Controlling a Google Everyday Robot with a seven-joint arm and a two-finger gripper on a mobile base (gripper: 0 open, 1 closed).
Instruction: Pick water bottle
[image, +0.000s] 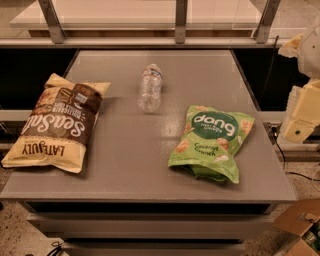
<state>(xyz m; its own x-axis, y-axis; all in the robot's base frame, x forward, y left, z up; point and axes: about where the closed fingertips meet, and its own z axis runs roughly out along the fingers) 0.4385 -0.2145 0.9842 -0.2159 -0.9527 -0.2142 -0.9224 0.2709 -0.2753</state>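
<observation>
Whether the jaws are released or clenched cannot be told; the gripper (300, 120) hangs beside the surface's (140, 165) right edge. The water bottle (150, 89) lies flat toward the back, between a "LATE JULY Sea Salt" bag (57, 122) and a green "dang Coconut Crunch" bag (212, 142).

One high, downward view across the table (140, 165) from its front, gripper (299, 127) at right edge.

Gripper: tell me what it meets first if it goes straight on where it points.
The gripper hangs at the picture's right edge, seemingly pointing down beside the table. It would likely meet the floor there first, not the water bottle; depth is unclear.
</observation>
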